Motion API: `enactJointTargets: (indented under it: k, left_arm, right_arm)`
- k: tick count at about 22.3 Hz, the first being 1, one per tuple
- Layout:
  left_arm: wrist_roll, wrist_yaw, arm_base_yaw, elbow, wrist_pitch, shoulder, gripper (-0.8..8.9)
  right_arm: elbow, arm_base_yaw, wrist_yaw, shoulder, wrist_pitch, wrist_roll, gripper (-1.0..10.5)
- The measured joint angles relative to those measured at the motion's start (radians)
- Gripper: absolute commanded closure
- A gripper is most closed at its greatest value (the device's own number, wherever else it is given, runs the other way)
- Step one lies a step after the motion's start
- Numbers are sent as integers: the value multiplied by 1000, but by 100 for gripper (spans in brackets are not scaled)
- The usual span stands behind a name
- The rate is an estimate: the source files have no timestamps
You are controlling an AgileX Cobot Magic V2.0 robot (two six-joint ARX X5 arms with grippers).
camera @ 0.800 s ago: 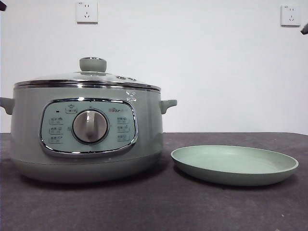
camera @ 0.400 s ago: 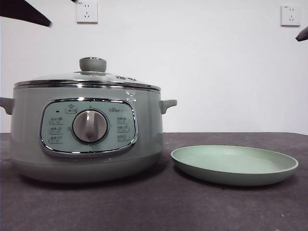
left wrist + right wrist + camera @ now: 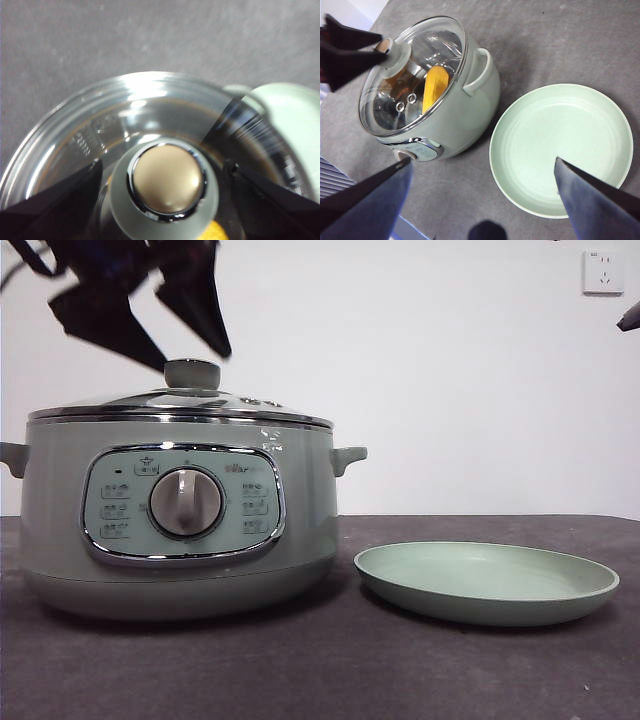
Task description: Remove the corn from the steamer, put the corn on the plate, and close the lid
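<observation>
Plate [image 3: 487,583] bare on the dark table [image 3: 320,670], just right of the steamer [image 3: 180,515]. Lid [image 3: 180,405] seated on the pot; corn [image 3: 435,89] inside, seen through the glass. Left gripper [image 3: 165,340] above the knob [image 3: 165,187], jaws wide, straddling it. Right gripper [image 3: 482,172] high over the table, jaws wide, empty.

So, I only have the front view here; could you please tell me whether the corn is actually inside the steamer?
Observer: Yes, the corn lies inside the steamer, visible through the glass lid.
Operator: Thanks. Which gripper is the dark one above the knob?
Observer: The left gripper; its open jaws flank the knob on both sides, not touching it.
Operator: And where is the right gripper?
Observer: The right gripper is open, high above the table to the right of the plate, which holds nothing.
</observation>
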Motion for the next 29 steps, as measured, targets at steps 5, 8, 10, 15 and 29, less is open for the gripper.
enactJointTargets:
  k: [5,8,10,15,29]
  left_arm:
    - [11,-6,-1,0,-1,37,617]
    - [30,-2,-4,5,4,33,821]
    - [33,-2,-5,5,8,33,821]
    - [34,-8,-5,-9,13,-8,821]
    - [34,-293,-4,-11,-220,-711,821]
  right_arm:
    - [0,0,0,0,0,0,474]
    - [0,0,0,0,0,0,474]
    - [0,0,1,0,0,0,474]
    - [0,5,-7,0,77,34,474]
    - [245,458,176,402,304,197,482]
